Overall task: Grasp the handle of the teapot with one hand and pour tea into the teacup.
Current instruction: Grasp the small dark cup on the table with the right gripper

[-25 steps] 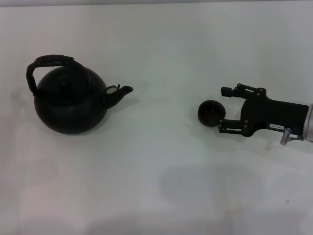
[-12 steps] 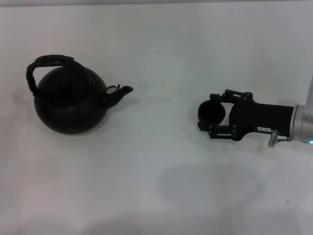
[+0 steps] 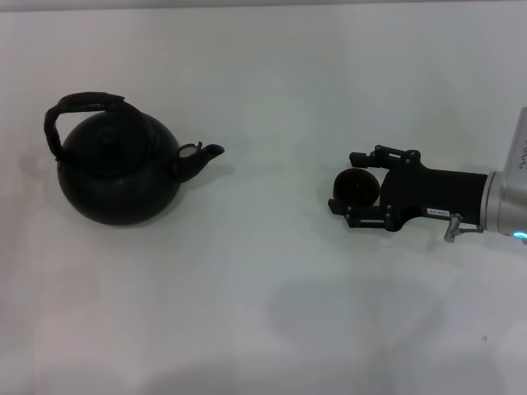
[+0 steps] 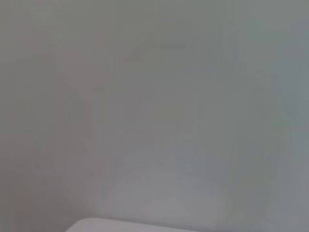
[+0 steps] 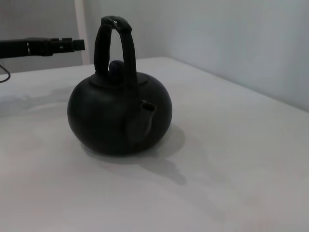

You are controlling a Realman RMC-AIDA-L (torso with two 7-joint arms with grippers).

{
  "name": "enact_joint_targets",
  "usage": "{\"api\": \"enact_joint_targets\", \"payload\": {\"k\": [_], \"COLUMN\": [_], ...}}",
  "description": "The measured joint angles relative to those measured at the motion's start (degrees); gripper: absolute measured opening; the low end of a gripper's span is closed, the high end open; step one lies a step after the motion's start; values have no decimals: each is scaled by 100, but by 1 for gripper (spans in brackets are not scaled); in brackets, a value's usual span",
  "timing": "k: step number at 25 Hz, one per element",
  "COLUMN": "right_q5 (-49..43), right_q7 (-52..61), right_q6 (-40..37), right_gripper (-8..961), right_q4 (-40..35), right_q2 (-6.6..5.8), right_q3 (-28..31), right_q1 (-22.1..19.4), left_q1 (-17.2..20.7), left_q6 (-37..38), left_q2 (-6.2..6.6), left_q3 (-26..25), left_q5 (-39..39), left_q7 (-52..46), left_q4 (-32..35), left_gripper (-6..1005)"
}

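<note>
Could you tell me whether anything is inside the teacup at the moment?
I cannot tell: the teacup sits between the right gripper fingers, and its interior looks uniformly dark in the head view. No liquid is discernible, and the wrist views do not show it.

On the bench (image 3: pixel 263 313) in front of me, the teapot (image 3: pixel 119 169) stands at my left with its handle (image 3: pixel 82 103) arched over its top and its spout turned toward my right. The teacup (image 3: pixel 356 188) sits well apart from it, over at my right. My right gripper (image 3: pixel 350 184) reaches in from the right edge, one of its fingers (image 3: pixel 362 157) behind the teacup and the other before it.
</note>
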Motion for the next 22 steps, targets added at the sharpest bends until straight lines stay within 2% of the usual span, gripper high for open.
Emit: {"api": "enact_joint_targets", "payload": {"k": [22], "right_q5": [-4], "right_q7": [16], "right_q6": [-332], "right_gripper": [862], "right_q4": [130], "right_q2": [-25], "right_q3": [-94], "right_q1": [-18], "left_q1": [-1], "left_q6": [-1], "left_q2": [2], "left_q3": [0], "left_q5": [0], "left_q7": [1], "left_q4": [0], "left_gripper": [709]}}
